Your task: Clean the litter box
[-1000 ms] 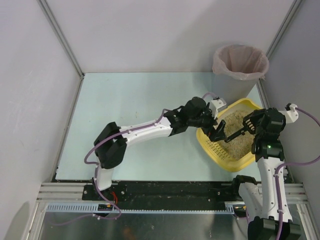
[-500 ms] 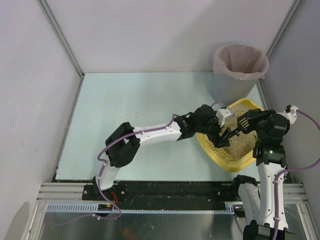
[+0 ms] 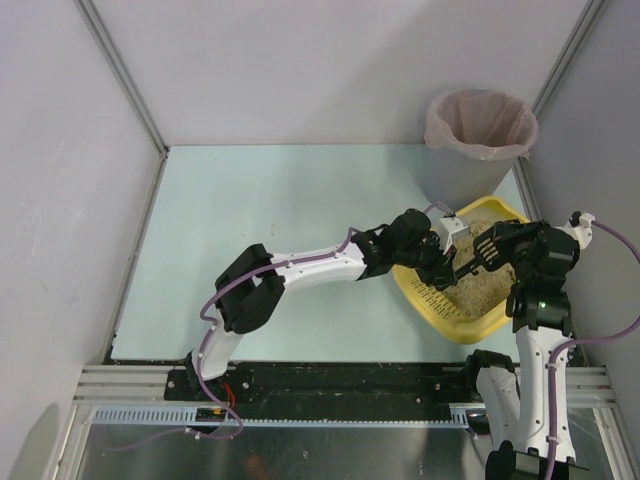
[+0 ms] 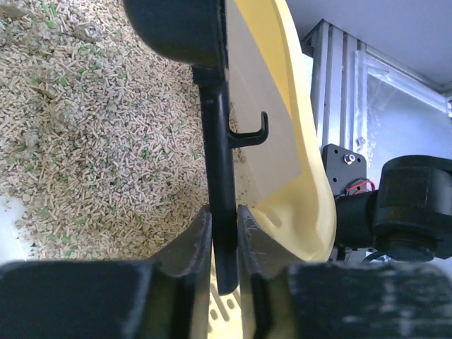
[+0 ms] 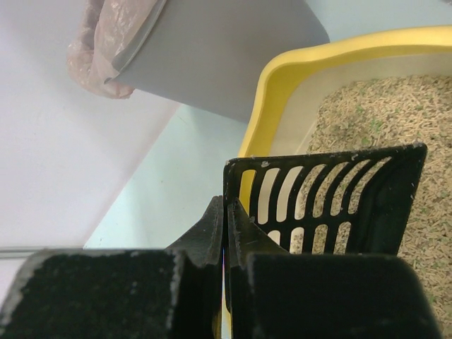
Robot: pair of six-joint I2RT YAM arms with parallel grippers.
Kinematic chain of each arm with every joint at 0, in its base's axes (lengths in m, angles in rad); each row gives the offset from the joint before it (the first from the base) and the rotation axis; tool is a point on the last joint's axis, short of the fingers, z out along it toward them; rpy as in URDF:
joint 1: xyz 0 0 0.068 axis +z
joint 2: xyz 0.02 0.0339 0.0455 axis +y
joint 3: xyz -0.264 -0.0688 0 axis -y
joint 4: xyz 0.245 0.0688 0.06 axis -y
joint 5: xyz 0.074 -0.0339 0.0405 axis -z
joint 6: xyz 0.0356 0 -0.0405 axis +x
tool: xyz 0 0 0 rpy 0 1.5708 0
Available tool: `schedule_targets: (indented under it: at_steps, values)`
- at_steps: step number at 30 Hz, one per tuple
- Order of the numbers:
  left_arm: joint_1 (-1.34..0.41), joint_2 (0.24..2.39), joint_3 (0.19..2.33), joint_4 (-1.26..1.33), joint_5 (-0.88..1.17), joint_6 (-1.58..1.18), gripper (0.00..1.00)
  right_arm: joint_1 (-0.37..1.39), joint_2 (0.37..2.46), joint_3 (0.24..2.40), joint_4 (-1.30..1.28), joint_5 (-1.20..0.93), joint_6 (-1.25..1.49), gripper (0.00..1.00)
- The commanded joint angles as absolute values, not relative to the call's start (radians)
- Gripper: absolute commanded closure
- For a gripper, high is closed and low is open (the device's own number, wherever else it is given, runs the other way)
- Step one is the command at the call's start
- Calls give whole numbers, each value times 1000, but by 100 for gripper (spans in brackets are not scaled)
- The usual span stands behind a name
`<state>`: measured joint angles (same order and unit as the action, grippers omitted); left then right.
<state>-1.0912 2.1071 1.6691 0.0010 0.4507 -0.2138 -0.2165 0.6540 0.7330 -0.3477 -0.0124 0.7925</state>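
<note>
Two grips, one black scoop: my left gripper clamps its handle, my right gripper pinches its slotted wall, above the litter box.

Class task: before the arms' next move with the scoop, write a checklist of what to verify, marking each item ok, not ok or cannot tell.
1. Grip of the left gripper on the scoop handle, fingers pressing both sides: ok.
2. Grip of the right gripper on the slotted wall of the scoop: ok.
3. The scoop sits over the litter box: ok.
4. The bin stands upright with its pink liner open: ok.
5. Clumps located in the litter: cannot tell.
</note>
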Motion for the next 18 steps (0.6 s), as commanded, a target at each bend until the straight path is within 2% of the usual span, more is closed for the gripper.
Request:
schedule_targets:
  at_steps: [1, 2, 3, 5, 6, 9, 11, 14, 18]
  values:
    - [-1100, 2112, 1735, 38, 529, -296, 88, -221, 650, 759, -342, -6, 781, 100]
    - [-1100, 2114, 1736, 38, 535, -310, 93, -221, 649, 761, -344, -2, 776, 100]
    - [-1100, 2115, 1738, 38, 540, -327, 100, -221, 646, 759, -348, -2, 772, 93]
    - [-1100, 2115, 1736, 38, 552, -382, 100, -221, 640, 759, -366, 33, 756, 84]
    - [-1100, 2112, 1736, 38, 558, -399, 100, -221, 635, 761, -373, 40, 752, 69]
    - [-1098, 2099, 1730, 38, 560, -491, 100, -221, 618, 761, -397, 54, 721, 38]
    - [-1097, 2094, 1732, 38, 563, -563, 100, -219, 600, 761, -413, 48, 694, 26]
    - [-1097, 2088, 1729, 43, 554, -656, 100, -219, 568, 761, -434, 32, 676, 17]
    - [-1083, 2092, 1704, 102, 572, -807, 100, -219, 528, 773, -494, 25, 673, 15]
